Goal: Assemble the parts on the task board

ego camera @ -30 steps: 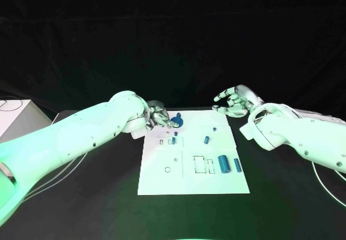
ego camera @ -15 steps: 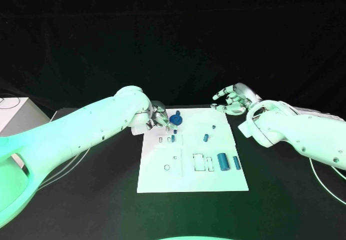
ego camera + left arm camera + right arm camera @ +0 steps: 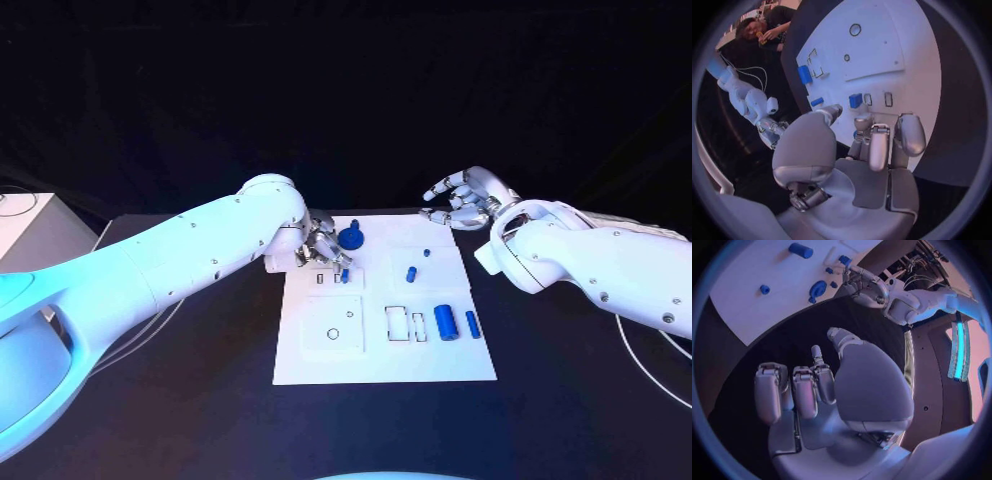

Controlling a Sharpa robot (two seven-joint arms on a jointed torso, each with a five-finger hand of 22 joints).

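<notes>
The white task board (image 3: 387,345) lies in the middle of the black table. On its far left corner stands a round blue part (image 3: 351,236), and my left hand (image 3: 317,243) hovers right beside it, fingers stretched over the board's edge, holding nothing that I can see. Just past its fingertips (image 3: 872,131) a small blue block (image 3: 856,100) sits by two empty slots. Two blue cylinders (image 3: 447,323) lie at the board's right, and a short blue piece (image 3: 411,273) lies mid-board. My right hand (image 3: 462,203) hangs off the far right corner, fingers apart and empty (image 3: 811,385).
A white box (image 3: 29,232) with a dark cable stands at the table's left edge. Black tabletop surrounds the board on every side. In the right wrist view the left hand (image 3: 864,285) shows beside the round blue part (image 3: 817,289).
The whole picture has shifted slightly. My left hand has sunk a little closer to the board beside the round blue part. The right hand holds its place.
</notes>
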